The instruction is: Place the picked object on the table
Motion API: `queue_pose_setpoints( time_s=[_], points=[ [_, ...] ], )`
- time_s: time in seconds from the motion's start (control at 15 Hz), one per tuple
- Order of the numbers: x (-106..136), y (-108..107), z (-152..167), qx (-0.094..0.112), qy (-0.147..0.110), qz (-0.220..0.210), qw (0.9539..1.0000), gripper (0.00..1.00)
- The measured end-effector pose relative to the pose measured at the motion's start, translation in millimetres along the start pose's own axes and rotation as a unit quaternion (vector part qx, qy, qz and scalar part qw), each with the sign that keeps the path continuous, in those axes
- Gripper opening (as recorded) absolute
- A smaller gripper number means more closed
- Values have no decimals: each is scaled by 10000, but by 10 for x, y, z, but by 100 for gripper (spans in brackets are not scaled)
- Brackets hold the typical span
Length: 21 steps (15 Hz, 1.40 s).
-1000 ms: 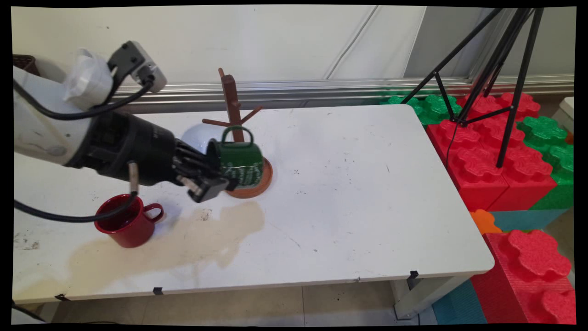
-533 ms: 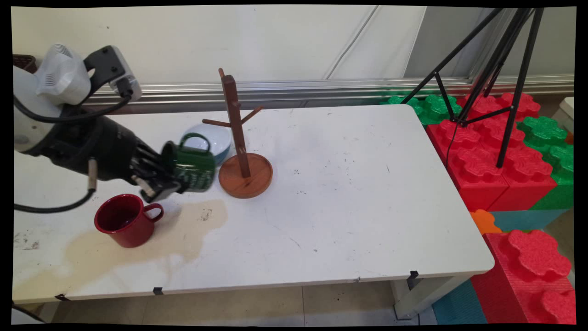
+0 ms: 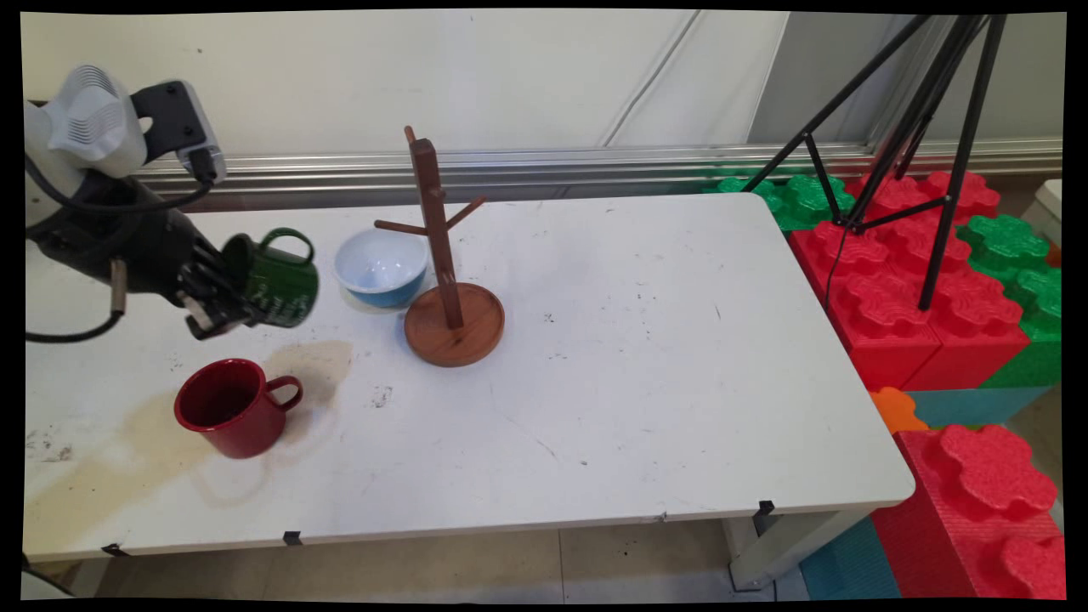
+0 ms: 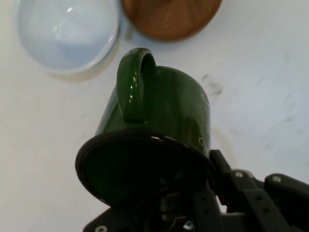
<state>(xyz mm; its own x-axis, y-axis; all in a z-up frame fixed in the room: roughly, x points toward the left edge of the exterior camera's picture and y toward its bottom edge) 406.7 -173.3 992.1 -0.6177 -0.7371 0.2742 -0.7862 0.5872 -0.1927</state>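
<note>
Hand point(image 3: 223, 308) at mid-left of frame, clenched on the rim of the green mug point(image 3: 278, 279), which hangs tipped sideways above the tabletop point(image 3: 646, 340), handle up. Likely rigid, glossy enamel (slippery); rim pinch looks the workable hold.

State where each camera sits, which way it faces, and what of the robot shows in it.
Main view: fixed above the table's near side, looking down across it to the wall; the arm enters at left, pincer gripping the green mug.
Hand view: on the hand, looking along the pincer at the table; black linkage rises from the bottom edge.
Shared: green mug, white bowl, the wooden mug stand's base.
</note>
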Motion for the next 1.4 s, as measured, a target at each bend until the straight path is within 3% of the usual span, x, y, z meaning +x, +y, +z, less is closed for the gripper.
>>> queue_pose_setpoints(
  time_s=[0.6, 1.4],
  points=[
    [-3, -278, 276, 125, -432, 350, 9984, 0],
    [252, -210, 896, -170, -800, 553, 9951, 0]
  ],
)
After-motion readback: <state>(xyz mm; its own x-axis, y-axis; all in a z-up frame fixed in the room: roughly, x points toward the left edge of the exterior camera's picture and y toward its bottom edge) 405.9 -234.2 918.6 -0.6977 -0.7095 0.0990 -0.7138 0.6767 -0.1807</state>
